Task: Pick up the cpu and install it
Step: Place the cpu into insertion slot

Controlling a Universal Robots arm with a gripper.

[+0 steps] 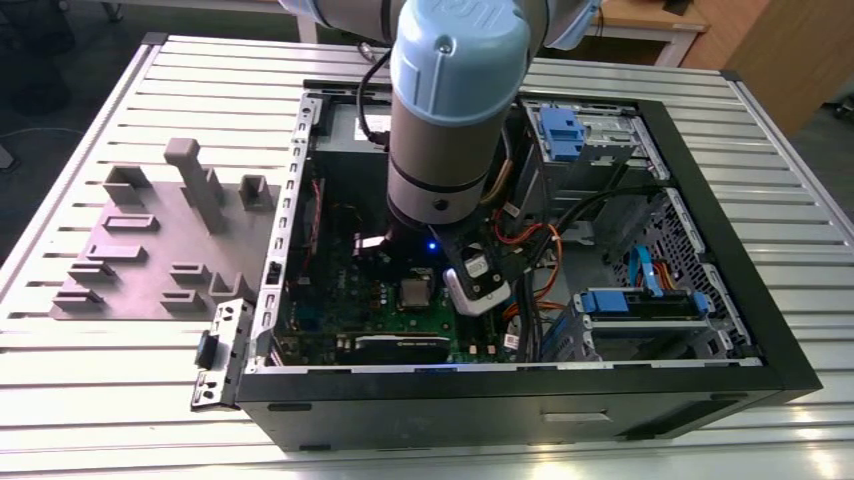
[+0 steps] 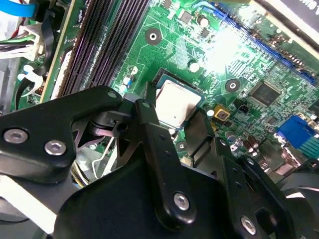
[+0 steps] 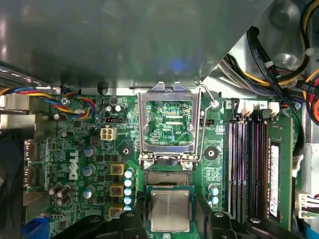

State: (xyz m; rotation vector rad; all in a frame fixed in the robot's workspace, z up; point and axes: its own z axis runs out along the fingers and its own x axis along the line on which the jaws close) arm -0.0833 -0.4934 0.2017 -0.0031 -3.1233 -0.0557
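Where the arm ends, low over the green motherboard (image 3: pixel 50 149), the gripper (image 3: pixel 172 219) hangs directly above the cpu (image 3: pixel 169 209). Its black body flanks the chip on two opposite sides in both wrist views. It is clamped on the chip.

The cpu is held flat, silvery top up, a little above the dark socket just beside the hinge end of the socket frame (image 3: pixel 169 124). That frame stands swung up and open, with bare green board showing through its window. Its wire lever (image 3: pixel 208 124) is raised along one side of it. Beyond the lever side of the frame run the long dark memory slots (image 3: pixel 246 164).

In the exterior view, the arm (image 1: pixel 447 120) drops steeply from above the frame's spot. Its thick grey-and-blue wrist section is nearly upright and leans slightly as it reaches into the open computer case (image 1: pixel 534 400). The case lies on its side on a slatted metal table (image 1: pixel 801 440).
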